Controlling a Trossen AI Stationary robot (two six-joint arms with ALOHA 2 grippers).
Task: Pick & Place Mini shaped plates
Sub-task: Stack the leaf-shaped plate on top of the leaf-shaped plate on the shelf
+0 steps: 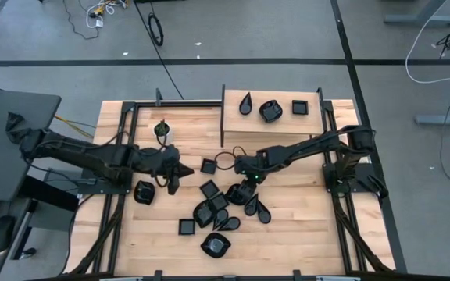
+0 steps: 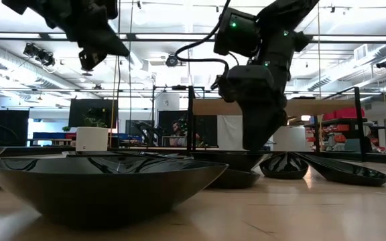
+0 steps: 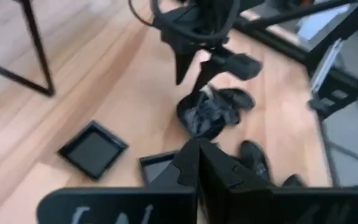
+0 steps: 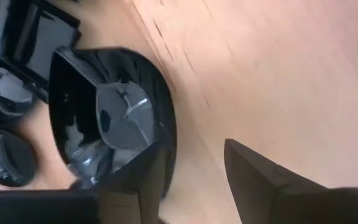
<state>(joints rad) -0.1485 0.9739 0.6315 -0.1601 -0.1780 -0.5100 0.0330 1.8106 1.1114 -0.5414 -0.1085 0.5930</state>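
The pale, smooth wooden tabletop showed fine plank grain and a soft satin sheen. The small black mini shaped plates scattered across it looked like glossy moulded plastic, with bright highlights on their curved walls. A rounded black dish, lying just beside one finger of the right gripper, mirrored the ceiling lights in its faceted inside. A square black tray beyond the left gripper looked duller, almost matt inside its rim. The fingers of both grippers appeared as matt dark plastic, smooth and unreflective. The black frame bars edging the tabletop looked like matt painted metal.
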